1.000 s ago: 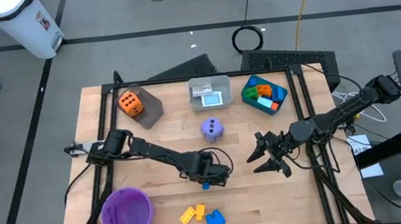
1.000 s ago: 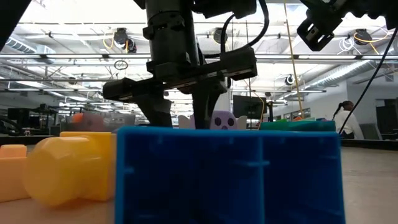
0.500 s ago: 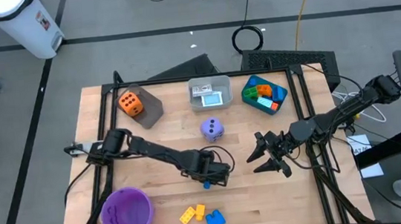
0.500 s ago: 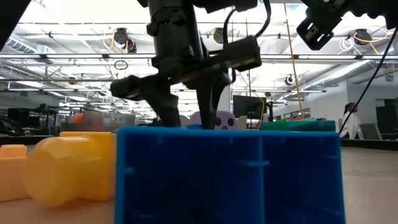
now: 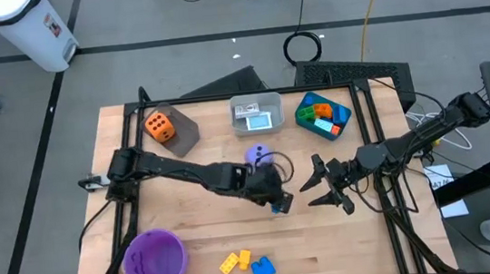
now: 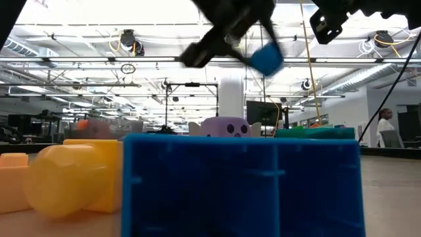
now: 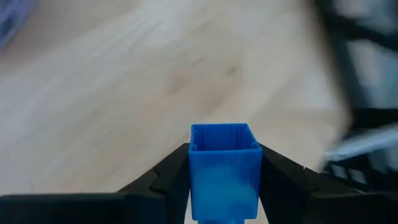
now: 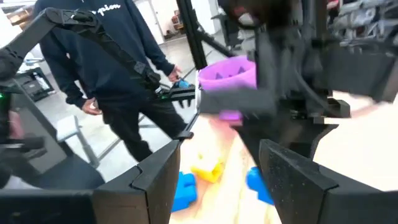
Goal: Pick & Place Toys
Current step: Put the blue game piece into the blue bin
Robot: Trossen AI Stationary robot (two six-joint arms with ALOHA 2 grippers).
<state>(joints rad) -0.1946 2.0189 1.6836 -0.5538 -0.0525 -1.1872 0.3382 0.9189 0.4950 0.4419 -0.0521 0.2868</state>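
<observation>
The left pincer (image 5: pixel 278 205) is closed on a small blue brick (image 7: pixel 224 168), lifted above the middle of the table (image 5: pixel 201 242). The brick looks light, stiff and smooth; its flat sides give the best hold. The right pincer (image 5: pixel 317 193) waits just to the right, half open and empty. Free room lies on the near side.

open-plan robotics lab: exposed ceiling ducts (image 6: pixel 131 43), desk monitors (image 6: pixel 263 112), floor cables (image 5: pixel 304 47).
</observation>
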